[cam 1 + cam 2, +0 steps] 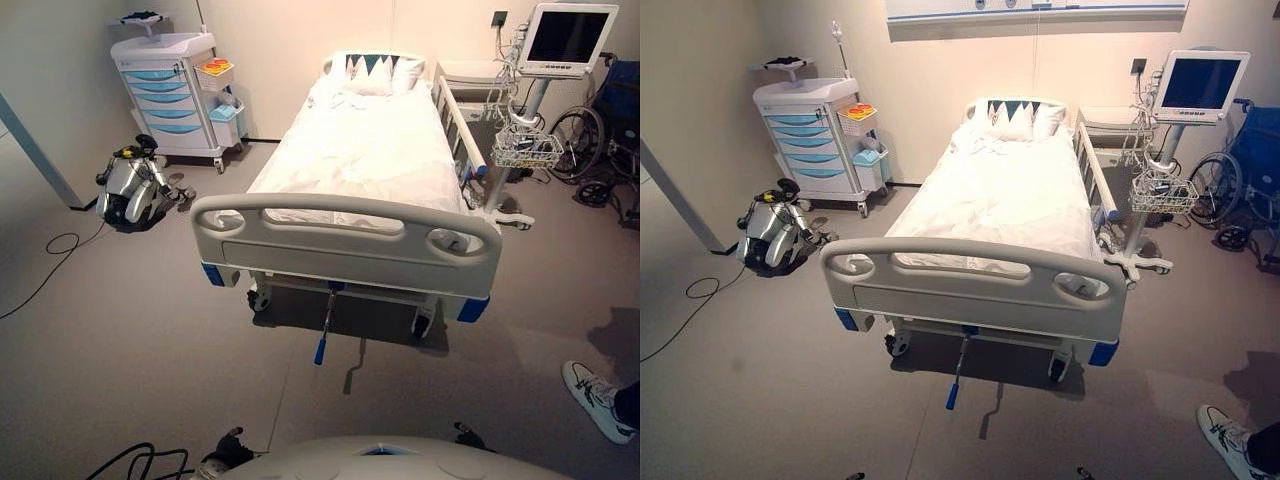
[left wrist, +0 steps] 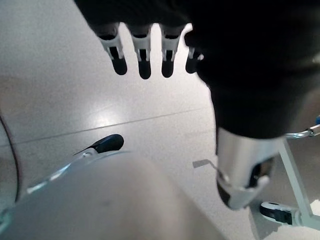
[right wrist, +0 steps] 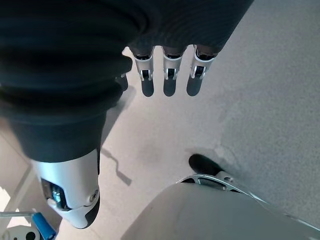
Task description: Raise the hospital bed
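the bed [image 1: 360, 150] stands in the middle of the room, its head against the far wall, lying flat under a white sheet [image 1: 350, 155], with pillows [image 1: 372, 73] at the head. its grey footboard [image 1: 345, 245] faces the camera, with blue corner bumpers. under the footboard a crank [image 1: 324, 325] with a blue grip hangs down toward the floor [image 1: 130, 340], unfolded and free of either robot hand. a side rail [image 1: 460, 125] runs along the bed's right side.

left of the bed, against the wall, is a cart [image 1: 170, 95] with blue drawers, and a small legged robot [image 1: 130, 188] lies on the floor just in front of it. right of the bed a monitor [image 1: 565, 38] sits on a pole stand with a wire basket [image 1: 525, 150] below it, and a wheelchair [image 1: 600, 150] stands beyond that. a person's shoe [image 1: 595, 398] shows at the lower right.

the left robot hand [image 2: 150, 50] hangs above the bare floor, fingers straight and released, grasping nothing. the right robot hand [image 3: 170, 70] hangs likewise over the floor, fingers straight, released and empty. both are well apart from the bed.
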Robot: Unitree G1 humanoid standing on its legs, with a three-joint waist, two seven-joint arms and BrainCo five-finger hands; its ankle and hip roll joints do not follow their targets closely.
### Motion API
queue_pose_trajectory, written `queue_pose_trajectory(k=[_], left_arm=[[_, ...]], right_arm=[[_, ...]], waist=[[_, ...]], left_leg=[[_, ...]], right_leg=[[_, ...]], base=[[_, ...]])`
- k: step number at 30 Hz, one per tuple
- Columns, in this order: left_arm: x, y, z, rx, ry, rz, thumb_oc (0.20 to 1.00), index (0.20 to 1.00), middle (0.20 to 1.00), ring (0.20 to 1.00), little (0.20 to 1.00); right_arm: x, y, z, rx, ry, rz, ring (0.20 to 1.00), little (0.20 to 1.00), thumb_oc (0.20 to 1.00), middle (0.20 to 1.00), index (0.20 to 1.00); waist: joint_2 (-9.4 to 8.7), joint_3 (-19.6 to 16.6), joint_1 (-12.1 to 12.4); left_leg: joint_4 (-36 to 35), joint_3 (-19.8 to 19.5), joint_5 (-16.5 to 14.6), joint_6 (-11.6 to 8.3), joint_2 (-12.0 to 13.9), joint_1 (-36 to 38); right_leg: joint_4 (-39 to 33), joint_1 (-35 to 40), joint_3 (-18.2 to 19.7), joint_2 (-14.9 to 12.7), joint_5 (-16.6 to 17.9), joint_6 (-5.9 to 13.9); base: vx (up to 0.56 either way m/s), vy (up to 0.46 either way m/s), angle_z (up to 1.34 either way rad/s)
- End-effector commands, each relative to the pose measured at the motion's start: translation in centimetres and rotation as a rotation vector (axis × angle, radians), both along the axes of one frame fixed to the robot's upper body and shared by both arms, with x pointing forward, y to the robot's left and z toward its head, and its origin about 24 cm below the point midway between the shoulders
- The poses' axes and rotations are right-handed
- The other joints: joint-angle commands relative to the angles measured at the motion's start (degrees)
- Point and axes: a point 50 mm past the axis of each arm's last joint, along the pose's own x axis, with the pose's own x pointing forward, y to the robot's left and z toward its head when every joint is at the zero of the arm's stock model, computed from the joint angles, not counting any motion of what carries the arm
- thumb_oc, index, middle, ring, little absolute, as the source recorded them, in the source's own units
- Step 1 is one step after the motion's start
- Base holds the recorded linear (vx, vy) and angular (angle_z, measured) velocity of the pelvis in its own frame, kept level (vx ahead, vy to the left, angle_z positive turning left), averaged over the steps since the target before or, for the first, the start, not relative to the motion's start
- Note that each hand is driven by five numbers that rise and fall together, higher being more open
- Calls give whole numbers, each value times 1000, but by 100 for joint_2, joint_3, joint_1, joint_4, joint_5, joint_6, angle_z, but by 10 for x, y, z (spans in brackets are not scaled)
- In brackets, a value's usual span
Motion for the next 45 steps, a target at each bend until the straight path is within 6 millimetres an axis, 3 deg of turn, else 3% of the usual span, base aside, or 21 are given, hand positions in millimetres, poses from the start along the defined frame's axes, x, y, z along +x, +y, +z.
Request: queue_pose_trajectory(k=[1,18,22,23,26,31,33,34,36,42,44,45], left_arm=[[30,2,5,15,-51,-45,1000,1000,1000,1000,1000],[26,3,4,4,-42,-28,1000,1000,1000,1000,1000],[32,-5,5,-66,-86,73,1000,1000,1000,1000,1000],[46,-9,9,-122,-162,180,1000,1000,1000,1000,1000],[64,-15,15,-190,-246,226,1000,1000,1000,1000,1000],[60,-15,14,-236,-242,285,1000,1000,1000,1000,1000],[63,-11,15,-214,-264,300,1000,1000,1000,1000,1000],[59,18,19,-195,-302,419,1000,1000,1000,1000,1000],[56,26,21,-183,-326,471,1000,1000,1000,1000,1000],[63,25,31,-269,-460,480,1000,1000,1000,1000,1000],[65,28,39,-225,-543,424,1000,1000,1000,1000,1000],[59,26,34,-233,-506,425,1000,1000,1000,1000,1000]], right_arm=[[22,9,1,16,-23,1,1000,1000,1000,1000,1000],[20,9,1,24,-18,-6,1000,1000,1000,1000,1000],[19,10,0,31,-17,-15,1000,1000,1000,1000,1000],[18,10,0,38,-19,-30,1000,1000,1000,1000,1000],[20,10,0,49,-31,-45,1000,1000,1000,1000,1000],[18,10,0,56,-30,-59,1000,1000,1000,1000,1000],[18,10,0,58,-32,-64,1000,1000,1000,1000,1000],[19,5,2,47,-47,-75,1000,1000,1000,1000,1000],[21,2,3,42,-60,-83,1000,1000,1000,1000,1000],[22,-1,4,41,-95,-97,1000,1000,1000,1000,1000],[10,-2,3,26,-98,-86,1000,1000,1000,1000,1000],[8,0,2,33,-88,-93,1000,1000,1000,1000,1000]], waist=[[-366,296,118],[-382,309,141],[-394,308,154],[-410,309,161],[-423,325,149],[-436,336,162],[-440,340,175],[-430,329,195],[-432,343,225],[-431,401,309],[-439,426,334],[-437,426,337]], left_leg=[[44,9,-308,570,-609,227],[44,-8,-311,571,-604,240],[48,-24,-311,573,-610,235],[50,-46,-309,571,-609,233],[55,-64,-309,566,-598,240],[65,-69,-313,563,-597,246],[68,-79,-315,560,-599,249],[68,-85,-313,552,-592,250],[75,-106,-317,549,-598,250],[100,-196,-294,548,-614,182],[111,-205,-283,543,-616,162],[110,-199,-275,541,-613,158]], right_leg=[[180,378,-2,-212,-336,390],[166,403,11,-203,-343,381],[171,403,5,-200,-350,380],[163,413,-19,-199,-353,379],[152,432,-31,-197,-351,375],[138,456,-36,-188,-354,375],[140,467,-41,-185,-364,373],[140,473,-48,-188,-366,377],[138,490,-67,-198,-362,378],[140,476,-154,-222,-354,375],[130,472,-169,-229,-349,387],[130,467,-169,-233,-340,394]], base=[[0,0,0],[0,0,0],[0,0,0],[0,0,0],[6,-8,2],[2,-2,1],[0,0,0],[0,0,0],[-10,9,2],[-30,14,11],[-35,11,6],[-20,8,3]])
